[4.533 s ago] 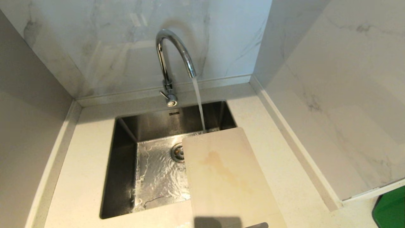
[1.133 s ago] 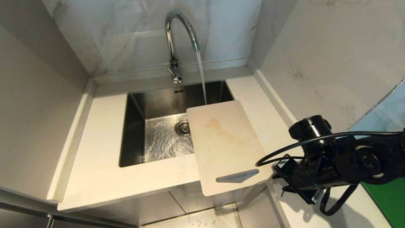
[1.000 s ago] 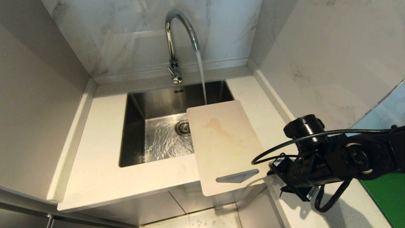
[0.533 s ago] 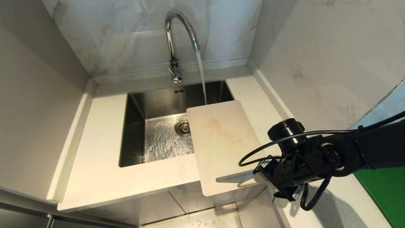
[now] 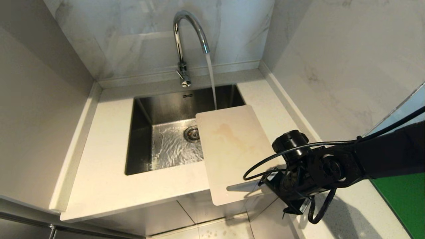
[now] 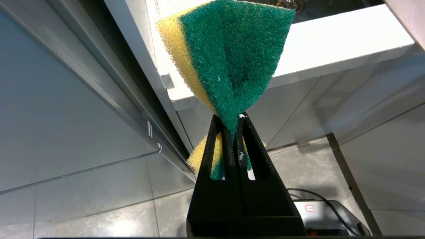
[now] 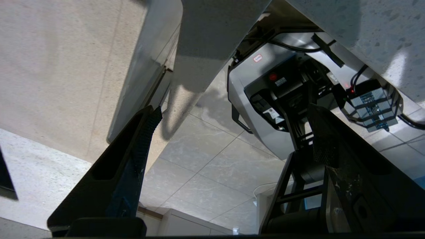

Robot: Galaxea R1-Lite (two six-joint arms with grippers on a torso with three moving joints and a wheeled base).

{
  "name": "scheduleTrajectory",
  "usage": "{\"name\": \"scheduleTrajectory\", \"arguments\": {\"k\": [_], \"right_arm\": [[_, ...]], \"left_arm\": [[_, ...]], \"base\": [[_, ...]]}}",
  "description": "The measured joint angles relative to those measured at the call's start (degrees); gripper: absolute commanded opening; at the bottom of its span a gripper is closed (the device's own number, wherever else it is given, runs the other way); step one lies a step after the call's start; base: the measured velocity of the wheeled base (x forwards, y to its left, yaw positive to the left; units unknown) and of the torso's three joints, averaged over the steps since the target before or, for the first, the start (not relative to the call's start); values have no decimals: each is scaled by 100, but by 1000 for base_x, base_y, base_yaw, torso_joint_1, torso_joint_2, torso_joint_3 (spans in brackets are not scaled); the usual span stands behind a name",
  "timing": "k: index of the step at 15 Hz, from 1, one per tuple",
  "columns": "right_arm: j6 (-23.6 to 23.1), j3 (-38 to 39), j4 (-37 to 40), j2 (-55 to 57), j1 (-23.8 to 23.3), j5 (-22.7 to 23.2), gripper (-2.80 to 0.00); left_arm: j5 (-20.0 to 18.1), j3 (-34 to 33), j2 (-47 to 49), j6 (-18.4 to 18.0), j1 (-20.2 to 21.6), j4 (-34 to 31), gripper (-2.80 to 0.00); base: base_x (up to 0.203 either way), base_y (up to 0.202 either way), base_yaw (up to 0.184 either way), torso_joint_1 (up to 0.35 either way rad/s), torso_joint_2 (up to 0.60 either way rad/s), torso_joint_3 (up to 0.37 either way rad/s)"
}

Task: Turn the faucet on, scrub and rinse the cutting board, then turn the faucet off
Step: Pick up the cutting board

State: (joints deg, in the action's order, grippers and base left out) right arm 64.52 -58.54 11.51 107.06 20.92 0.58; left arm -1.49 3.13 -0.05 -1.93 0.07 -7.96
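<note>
The right end effector [image 7: 232,132] stood wide open just beside the handle end of the cutting board [image 5: 232,146]; the left end effector [image 6: 232,132] pinched a sponge [image 6: 229,63].

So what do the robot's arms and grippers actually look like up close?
Both are matte black. The right arm has a round knob-like cap, a looping black cable and a small white label. Each gripper, left gripper and right gripper, has two tapered fingers with slotted cut-outs and ribbed pads.

faucet [image 5: 186,43] behind sink [image 5: 139,132], cutting board [image 5: 232,149] across sink's right rim, overhanging counter [image 5: 99,172] front
</note>
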Motion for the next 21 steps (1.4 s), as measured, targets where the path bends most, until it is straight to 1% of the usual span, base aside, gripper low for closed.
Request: {"name": "scheduleTrajectory", "arguments": {"k": [4, 10, 21], "right_arm": [[1, 5, -74, 126, 17, 49, 0], [-9, 2, -93, 283, 162, 46, 0], [-37, -6, -269, 522, 165, 5, 0]], "left_arm": [[1, 0, 0, 0, 0, 0, -280], [1, 4, 0, 0, -2, 0, -280], [0, 2, 0, 2, 0, 2, -280]], "base": [[0, 0, 0, 0, 0, 0], [0, 0, 0, 0, 0, 0], [0, 0, 0, 0, 0, 0]]}}
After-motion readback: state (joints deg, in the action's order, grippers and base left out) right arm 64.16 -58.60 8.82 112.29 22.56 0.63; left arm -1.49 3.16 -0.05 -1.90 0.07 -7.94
